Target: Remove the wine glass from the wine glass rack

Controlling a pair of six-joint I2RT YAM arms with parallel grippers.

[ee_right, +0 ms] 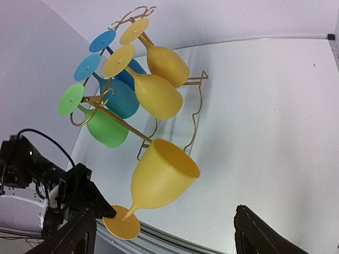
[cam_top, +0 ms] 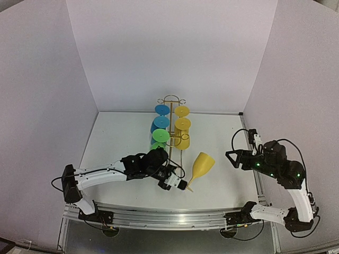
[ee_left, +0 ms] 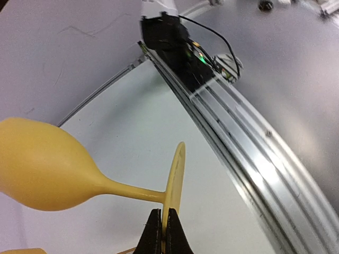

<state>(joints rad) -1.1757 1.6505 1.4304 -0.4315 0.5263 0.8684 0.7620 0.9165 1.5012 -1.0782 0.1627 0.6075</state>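
Observation:
A yellow wine glass (cam_top: pixel 202 165) hangs tilted just above the table, off the gold wire wine glass rack (cam_top: pixel 170 100), which stands behind it. My left gripper (cam_top: pixel 184 185) is shut on the rim of the glass's round foot (ee_left: pixel 175 174), with the bowl (ee_left: pixel 42 172) pointing away to the right. In the right wrist view the same glass (ee_right: pixel 161 177) is free of the rack (ee_right: pixel 197 108), its foot pinched by the left gripper's fingers (ee_right: pixel 100 209). My right gripper (cam_top: pixel 232 159) stands open to the right of the glass, apart from it, with nothing between its fingers (ee_right: pixel 265 238).
Several glasses hang on the rack: blue ones (cam_top: pixel 161 116) and a green one (cam_top: pixel 160 136) on its left side, yellow ones (cam_top: pixel 183 124) on its right. An aluminium rail (ee_left: pixel 249 159) runs along the table's near edge. White walls enclose the table.

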